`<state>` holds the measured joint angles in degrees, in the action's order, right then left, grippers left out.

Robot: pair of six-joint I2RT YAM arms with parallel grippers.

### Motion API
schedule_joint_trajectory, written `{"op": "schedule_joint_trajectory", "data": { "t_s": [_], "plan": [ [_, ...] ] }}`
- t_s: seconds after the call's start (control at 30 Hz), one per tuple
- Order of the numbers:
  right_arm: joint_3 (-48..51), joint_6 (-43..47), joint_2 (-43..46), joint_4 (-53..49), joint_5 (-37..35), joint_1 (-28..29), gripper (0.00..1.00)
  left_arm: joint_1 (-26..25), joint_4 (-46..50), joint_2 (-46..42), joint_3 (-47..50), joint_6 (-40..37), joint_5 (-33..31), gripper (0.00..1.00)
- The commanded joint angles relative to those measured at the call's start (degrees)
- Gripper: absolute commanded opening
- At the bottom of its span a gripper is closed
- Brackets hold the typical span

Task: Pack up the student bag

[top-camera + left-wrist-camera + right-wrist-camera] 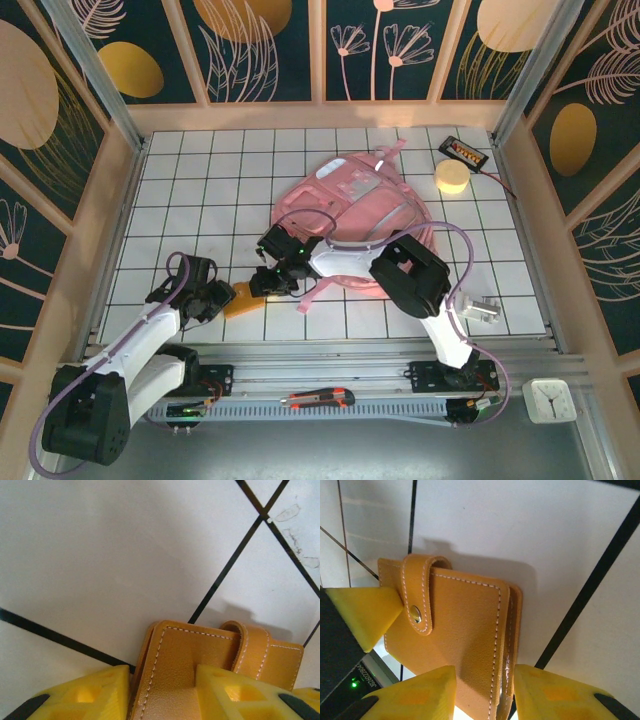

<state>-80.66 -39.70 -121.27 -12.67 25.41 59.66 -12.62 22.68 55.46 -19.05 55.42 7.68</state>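
The student bag (pixel 352 205), a big pink backpack, lies flat in the middle of the tiled table, its straps trailing toward the near side. In front of its left corner is a tan leather wallet (pixel 243 299) with white stitching and a snap strap. My left gripper (pixel 222 297) comes at it from the left and my right gripper (pixel 268 283) from the right. In the left wrist view the yellow fingers (pixel 235 690) of the left gripper (pixel 162 680) press on the wallet (pixel 185 655). In the right wrist view the right gripper (pixel 485 685) is closing on the wallet (pixel 465 625) at its open edge.
A yellow tape roll (pixel 452 177) and a black box (pixel 464 152) sit at the back right. A small metal clip (pixel 480 308) lies right of the right arm. A utility knife (pixel 318 400) rests on the front rail, and a white clock (pixel 547 398) stands at the front right corner. Wooden walls enclose the table.
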Motion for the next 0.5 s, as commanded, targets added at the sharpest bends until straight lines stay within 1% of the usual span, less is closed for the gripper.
{"op": "schedule_joint_trajectory", "data": {
  "t_s": [0.0, 0.03, 0.1, 0.2, 0.23, 0.27, 0.47],
  "plan": [
    [-2.5, 0.7, -0.8, 0.8, 2.1, 0.2, 0.36, -0.3, -11.2, 1.9, 2.9, 0.6, 6.3, 0.35],
    [-2.6, 0.8, -0.8, 1.0, 2.5, 0.3, 0.35, -0.3, -11.4, 1.9, 3.0, 0.6, 6.4, 0.34],
    [-2.9, 1.3, -0.6, 1.5, 3.0, 0.6, 0.27, -0.4, -11.9, 1.9, 3.1, 0.5, 7.0, 0.34],
    [-3.1, 1.5, -0.3, 1.3, 2.6, 0.8, 0.07, -0.3, -12.2, 2.1, 3.1, 0.4, 7.3, 0.34],
    [-3.2, 1.3, -0.3, 1.0, 2.3, 0.9, 0.02, -0.3, -12.4, 2.1, 3.1, 0.3, 7.4, 0.33],
    [-3.0, 1.3, 0.1, 0.7, 1.9, 0.8, 0.0, -0.3, -12.5, 2.2, 3.1, 0.3, 7.5, 0.33],
    [-0.3, 1.0, 4.0, -0.2, -1.9, 0.6, 0.0, -0.3, -10.0, 1.1, 1.6, -0.9, 6.9, 0.34]
  ]
}}
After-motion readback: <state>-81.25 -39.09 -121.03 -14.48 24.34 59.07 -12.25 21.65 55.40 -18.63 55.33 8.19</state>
